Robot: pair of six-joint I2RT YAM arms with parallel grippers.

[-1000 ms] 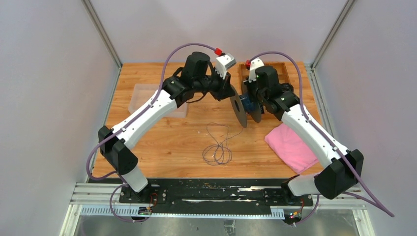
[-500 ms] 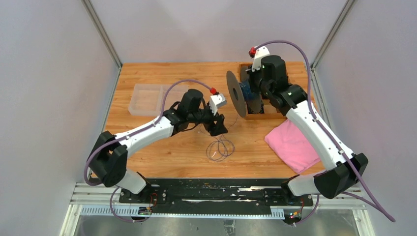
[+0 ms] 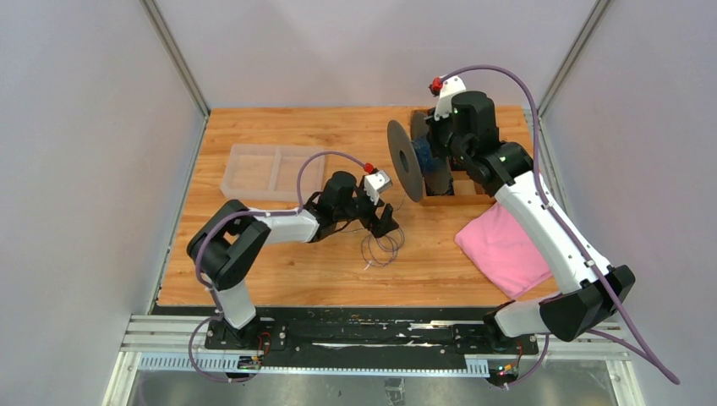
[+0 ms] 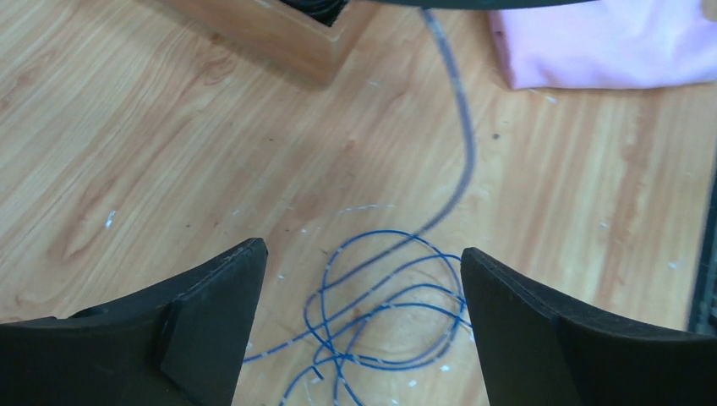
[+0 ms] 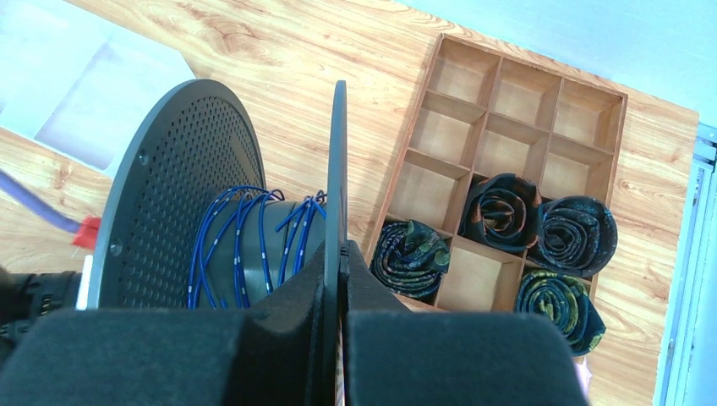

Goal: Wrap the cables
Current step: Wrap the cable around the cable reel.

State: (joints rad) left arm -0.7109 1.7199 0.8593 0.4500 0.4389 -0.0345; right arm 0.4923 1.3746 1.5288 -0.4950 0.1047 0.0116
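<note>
Left wrist, looped cables [image 4: 406, 306], beneath left end effector [image 4: 362, 252]

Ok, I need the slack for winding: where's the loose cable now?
Top view: the loose cable lies looped near the centre, right at the left claw, left of the pink cloth.

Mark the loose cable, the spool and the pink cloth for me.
loose cable [image 4: 385, 309], left wrist view, middle of the loops.
spool [image 5: 182, 169], right wrist view, perforated flange face.
pink cloth [image 3: 503, 254], top external view, centre of the cloth.
</note>
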